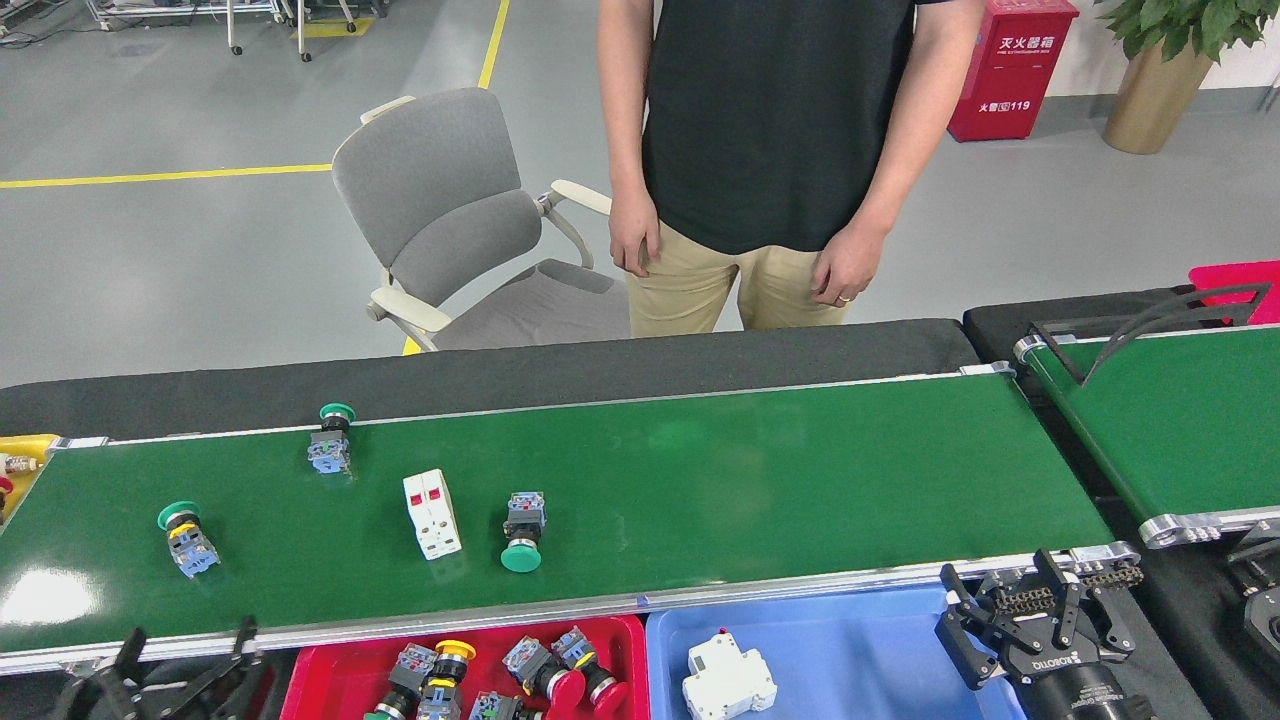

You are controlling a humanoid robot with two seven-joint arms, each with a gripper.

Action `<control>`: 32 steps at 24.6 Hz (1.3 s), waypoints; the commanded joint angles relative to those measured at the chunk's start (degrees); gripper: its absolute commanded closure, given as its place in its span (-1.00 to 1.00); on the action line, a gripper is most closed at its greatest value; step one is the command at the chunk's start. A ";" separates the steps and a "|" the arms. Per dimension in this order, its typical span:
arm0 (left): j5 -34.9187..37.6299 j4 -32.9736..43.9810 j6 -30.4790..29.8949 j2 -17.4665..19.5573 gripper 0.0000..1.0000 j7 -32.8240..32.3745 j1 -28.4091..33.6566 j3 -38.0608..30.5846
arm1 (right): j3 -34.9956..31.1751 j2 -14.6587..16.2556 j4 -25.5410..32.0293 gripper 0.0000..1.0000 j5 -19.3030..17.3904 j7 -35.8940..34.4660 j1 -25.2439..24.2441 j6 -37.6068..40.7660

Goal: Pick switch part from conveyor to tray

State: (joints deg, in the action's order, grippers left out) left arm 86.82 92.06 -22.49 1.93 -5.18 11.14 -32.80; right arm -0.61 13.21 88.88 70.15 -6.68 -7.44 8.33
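- My left tool (pixel 185 665) sits at the bottom left, just below the near rail of the conveyor (pixel 700 480); its two dark fingers stand spread apart, holding nothing.
- On the belt, going left to right: a green-capped switch part (pixel 186 540) lying down, a second green-capped switch (pixel 331 443) close to the far rail, a white breaker (pixel 432 514) with two red marks, then a third green-capped switch (pixel 523 531) with its cap toward me.
- The red tray (pixel 330 680) below the near rail holds several switches with yellow and red caps.
- The blue tray (pixel 850 650) beside it holds one white breaker part (pixel 728 683).
- My right tool (pixel 1040 625) hovers at the blue tray's right end, fingers splayed open and empty; the lettering on its collar appears upside down and I cannot read it with certainty.
- A person (pixel 770 150) stands behind the tabletop (pixel 500 375).
- The red cabinet (pixel 1010 65) at the back carries white Chinese characters and "119".
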 commanded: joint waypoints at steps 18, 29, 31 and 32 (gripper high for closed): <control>-0.60 -32.91 7.90 17.49 -0.98 1.48 -21.33 0.37 | 2.89 -1.16 1.12 -1.00 0.34 -0.26 2.61 0.37; -0.86 -50.05 13.61 21.80 0.39 11.77 -25.73 3.18 | 5.70 -2.04 1.03 -1.00 0.43 -0.17 4.63 0.19; -0.95 -50.05 13.00 21.89 0.59 12.73 -25.82 3.18 | 5.79 -2.66 1.03 -1.00 0.43 -0.17 4.63 0.28; -1.13 -49.87 12.56 21.80 0.68 13.26 -25.73 3.27 | 5.79 -2.66 1.03 -1.00 0.52 -0.17 4.54 0.28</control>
State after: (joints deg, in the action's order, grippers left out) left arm 85.89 42.09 -9.29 22.99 6.92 -14.34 -29.60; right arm 5.30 10.64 89.20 70.60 -6.60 -3.65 8.68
